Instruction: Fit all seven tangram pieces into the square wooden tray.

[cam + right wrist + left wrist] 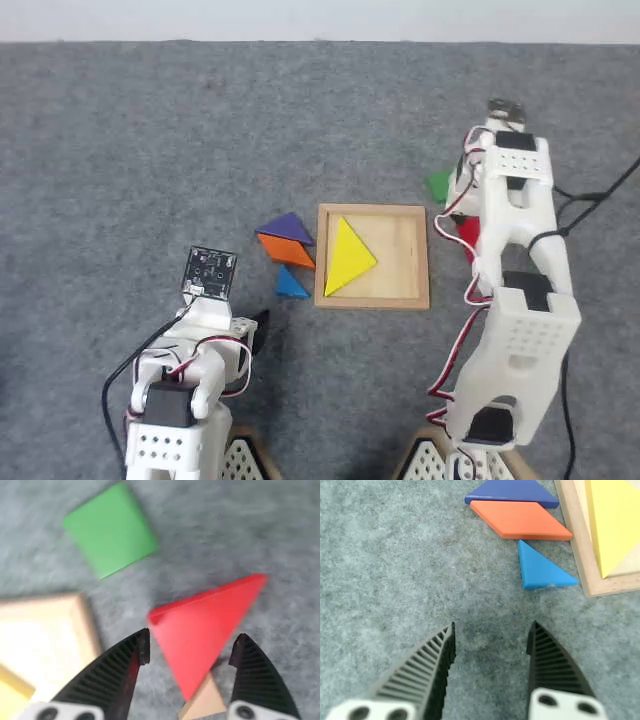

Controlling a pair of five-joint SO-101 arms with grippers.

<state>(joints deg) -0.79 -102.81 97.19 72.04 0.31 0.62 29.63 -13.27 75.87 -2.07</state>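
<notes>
The right gripper (192,640) is hovering, jaws apart, astride the red triangle (205,625) lying between the wooden tray (372,299) and the worktop's (120,150) right edge, while the left gripper (492,627), also spread, is hanging near the blue triangle (537,572).

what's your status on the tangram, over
Left gripper open, short of blue triangle. Right gripper open, astride red triangle. Tray holds yellow triangle only. Pale piece at red triangle's tip.

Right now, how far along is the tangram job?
Done: yellow triangle in the tray. In hand: right claw, open, over the red triangle. Remaining: red, green, purple, orange, blue and tan pieces, all outside the tray.
</notes>
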